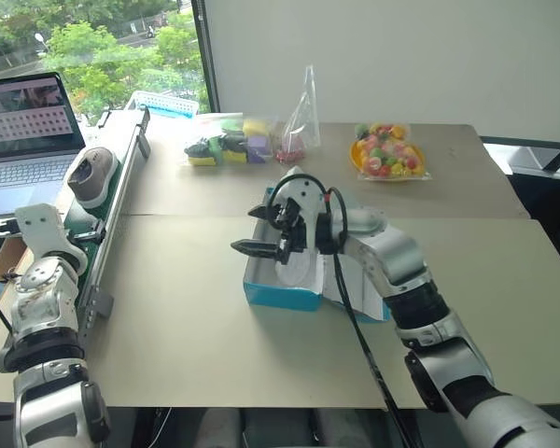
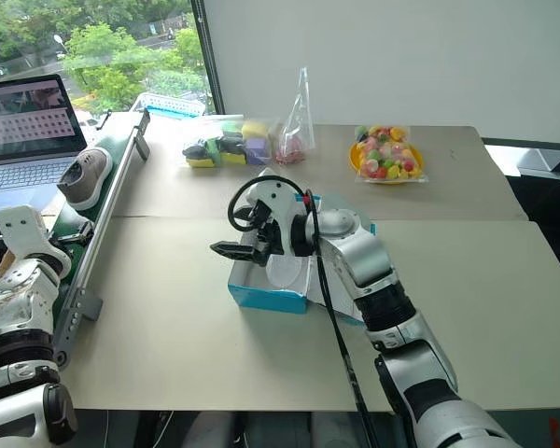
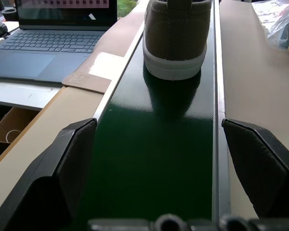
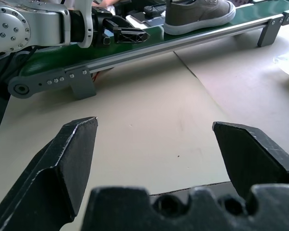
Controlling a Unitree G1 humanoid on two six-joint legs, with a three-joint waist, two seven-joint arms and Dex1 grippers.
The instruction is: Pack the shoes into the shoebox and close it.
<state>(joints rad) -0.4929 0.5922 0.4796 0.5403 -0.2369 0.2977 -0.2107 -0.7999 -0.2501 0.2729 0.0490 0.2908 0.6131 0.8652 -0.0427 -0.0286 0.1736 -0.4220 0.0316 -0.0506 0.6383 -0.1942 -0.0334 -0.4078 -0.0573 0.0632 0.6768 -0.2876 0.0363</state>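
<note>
A low grey-brown sneaker with a pale whitish sole point(image 1: 91, 174) stands on the dark green belt of a narrow conveyor with grey metal side rails point(image 1: 118, 201), which runs along the left edge of the beige table point(image 1: 196, 317). The left gripper point(image 3: 159, 159) hangs over the belt, on the near side of the sneaker and apart from it. Its two black fingers point(image 3: 70, 159) are spread wide, one beside each rail, and they grasp nothing.

The rectangular bright-blue cardboard shoebox with white inside point(image 1: 280, 294) lies open in the middle of the table. Something pale lies inside it, but the right arm covers most of it and I cannot tell what it is. The right gripper point(image 1: 261, 238) is above the left end of the box and points toward the conveyor. Its jaws are also fully released and empty.

At the far side of the table there are a clear bag of yellow, purple and dark blocks point(image 1: 226, 145), a tall clear bag with small pink items point(image 1: 297, 131) and a clear bag of small coloured balls point(image 1: 386, 151). An open grey laptop point(image 1: 23, 140) stands to the left of the conveyor.
</note>
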